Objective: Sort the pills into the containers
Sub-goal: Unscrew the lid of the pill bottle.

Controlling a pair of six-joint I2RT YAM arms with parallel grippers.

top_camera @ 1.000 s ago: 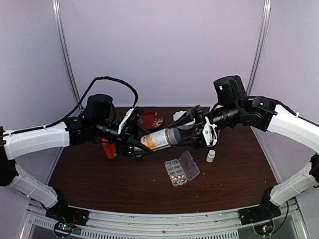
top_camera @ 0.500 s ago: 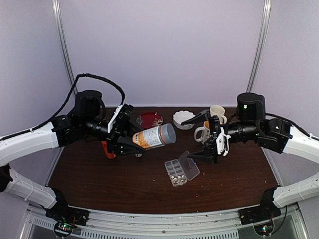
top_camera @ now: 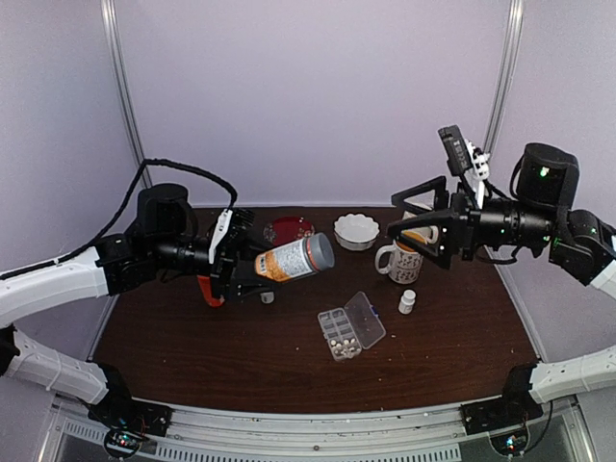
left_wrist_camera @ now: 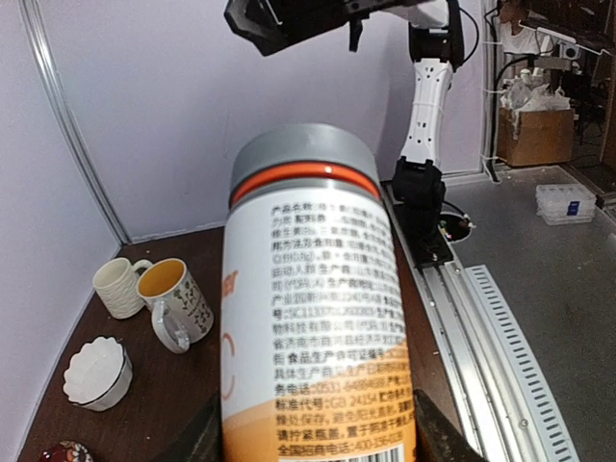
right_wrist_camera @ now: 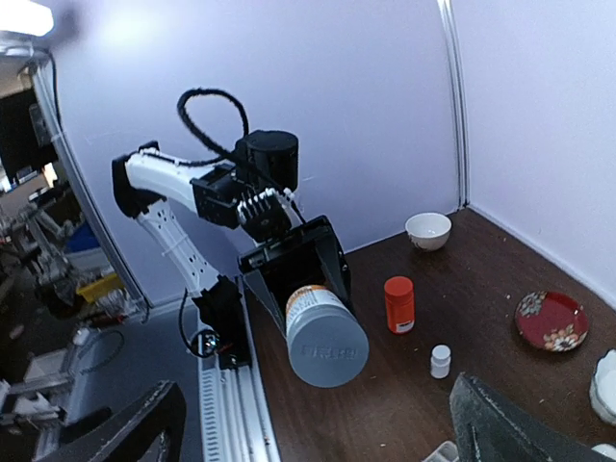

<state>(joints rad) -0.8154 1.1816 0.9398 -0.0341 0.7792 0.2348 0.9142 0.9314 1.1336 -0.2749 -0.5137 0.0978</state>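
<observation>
Top external view: you have one clear organizer box lying on the table near its middle, in front of both arms, with its lid swung open to the right. The pills are whitish specks inside its compartments; they're too small for you to count.

Around the box you can count two small white bottles: one just right of the lid, another to the left under the left arm. One orange bottle stands further left. Behind the box are one patterned mug, one white bowl and one red plate. Your left wrist view shows a second, cream mug just beside the patterned one.

Your left gripper is clamped about halfway closed on the base of one large bottle with a grey cap, held nearly level above the table, cap pointing right.

Your right gripper hangs above the mugs, jaws spread fully wide, with nothing between them.
</observation>
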